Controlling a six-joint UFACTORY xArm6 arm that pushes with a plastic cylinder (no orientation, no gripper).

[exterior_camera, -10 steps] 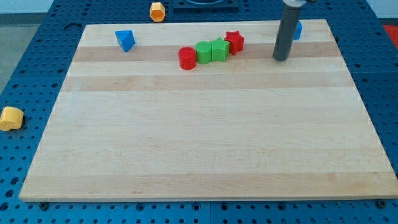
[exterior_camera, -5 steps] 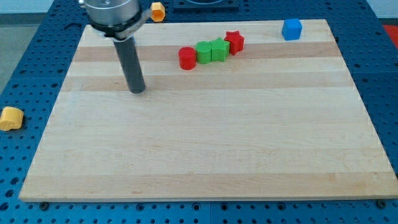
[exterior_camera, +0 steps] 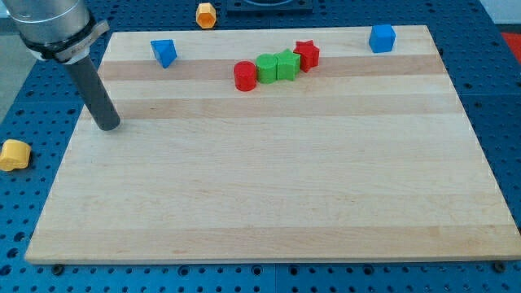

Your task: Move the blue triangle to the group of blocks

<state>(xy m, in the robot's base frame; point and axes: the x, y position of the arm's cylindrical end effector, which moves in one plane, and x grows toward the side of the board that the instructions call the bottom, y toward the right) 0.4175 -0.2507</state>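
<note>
The blue triangle [exterior_camera: 164,53] lies near the board's top left. A row of blocks sits at the top middle: a red cylinder [exterior_camera: 245,76], two green blocks [exterior_camera: 267,68] [exterior_camera: 286,64] and a red star [exterior_camera: 307,54], touching one another. My tip [exterior_camera: 107,125] rests on the board at the left edge, below and left of the blue triangle, well apart from it.
A blue cube [exterior_camera: 382,37] sits at the board's top right. An orange block [exterior_camera: 206,14] lies off the board at the top, and a yellow-orange block [exterior_camera: 13,154] lies off the board at the left. The wooden board [exterior_camera: 269,203] lies on a blue pegboard table.
My tip swept from the top right, by the blue cube, across to the left edge of the board. No block has moved.
</note>
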